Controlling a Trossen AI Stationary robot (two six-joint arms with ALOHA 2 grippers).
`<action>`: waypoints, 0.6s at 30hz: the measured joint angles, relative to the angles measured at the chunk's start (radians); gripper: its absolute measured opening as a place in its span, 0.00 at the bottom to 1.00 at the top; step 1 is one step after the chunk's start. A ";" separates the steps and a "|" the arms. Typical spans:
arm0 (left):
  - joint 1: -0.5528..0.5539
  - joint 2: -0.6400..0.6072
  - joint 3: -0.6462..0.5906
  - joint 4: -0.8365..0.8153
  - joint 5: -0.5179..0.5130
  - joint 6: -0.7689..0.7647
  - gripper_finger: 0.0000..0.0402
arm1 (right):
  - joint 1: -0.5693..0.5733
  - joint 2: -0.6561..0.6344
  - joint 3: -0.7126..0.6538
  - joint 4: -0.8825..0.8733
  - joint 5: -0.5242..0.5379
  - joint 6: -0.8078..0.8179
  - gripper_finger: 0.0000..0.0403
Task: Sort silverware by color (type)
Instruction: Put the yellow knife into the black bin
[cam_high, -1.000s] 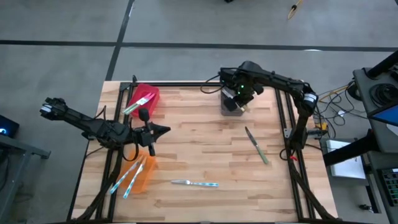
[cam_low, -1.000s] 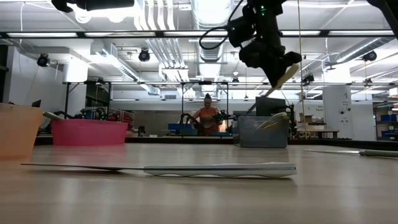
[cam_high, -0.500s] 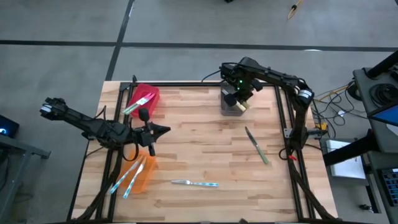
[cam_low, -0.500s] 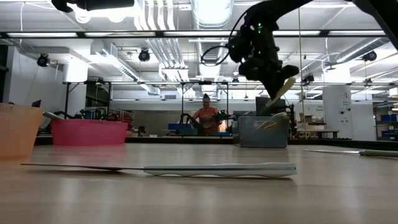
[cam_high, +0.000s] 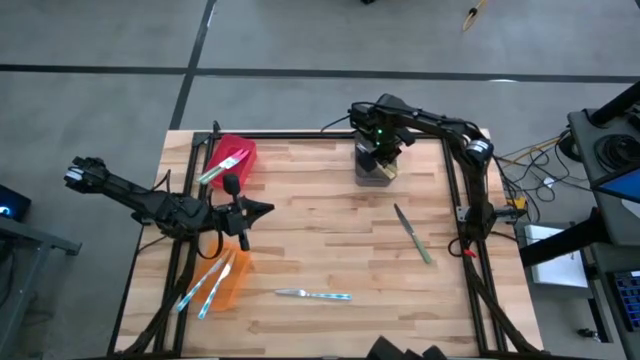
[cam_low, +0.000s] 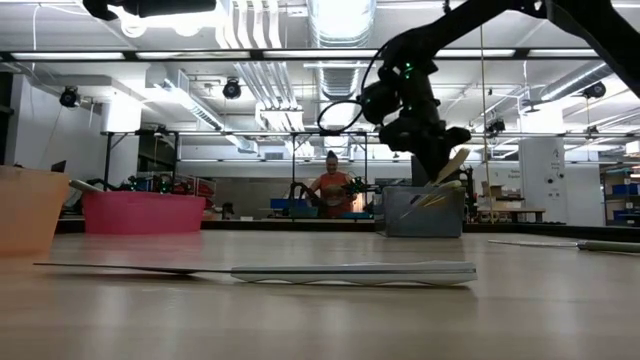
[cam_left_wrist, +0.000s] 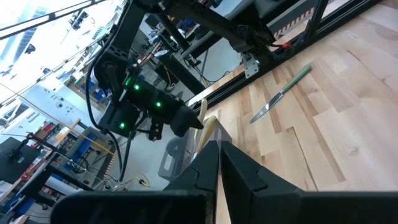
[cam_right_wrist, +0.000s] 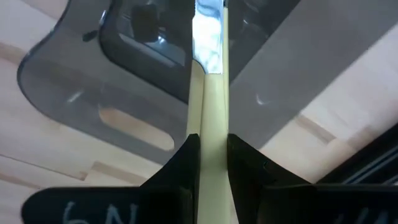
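Note:
My right gripper (cam_high: 386, 158) hangs over the grey bin (cam_high: 366, 174) at the far side, shut on a yellow-handled knife (cam_low: 452, 164). A second yellow-handled knife (cam_low: 440, 195) leans out of that bin over its rim. A green-handled knife (cam_high: 412, 234) and a light-blue-handled knife (cam_high: 313, 295) lie flat on the table. My left gripper (cam_high: 262, 208) waits shut at the left, above the table, holding nothing. My right gripper pinches the knife's yellow handle (cam_right_wrist: 210, 127) between its two fingers, which come from above and point down. The knife runs along the fingers rather than across them. It is lifted and tilted, with the blade (cam_right_wrist: 208, 37) reaching down into the grey bin's opening.
A red bin (cam_high: 232, 158) at the far left holds green-handled knives. An orange bin (cam_high: 222, 280) at the near left holds light-blue-handled ones. Black frame rails (cam_high: 455, 190) run along the table's sides. A person (cam_low: 332, 185) stands in the room beyond the table.
My right gripper has sunk toward the grey bin and drifted slightly toward the table's left, still shut on the yellow-handled knife. The knife's blade has come down to the bin's opening.

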 joint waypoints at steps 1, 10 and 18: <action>0.000 0.000 0.000 0.000 0.000 0.000 0.00 | 0.000 0.004 0.000 0.007 0.000 -0.001 0.11; 0.000 0.000 0.000 0.000 0.000 0.000 0.00 | -0.006 0.017 0.000 0.070 0.003 -0.006 0.11; 0.000 0.000 0.000 0.000 0.000 0.001 0.00 | -0.006 0.017 0.000 0.080 0.003 -0.005 0.25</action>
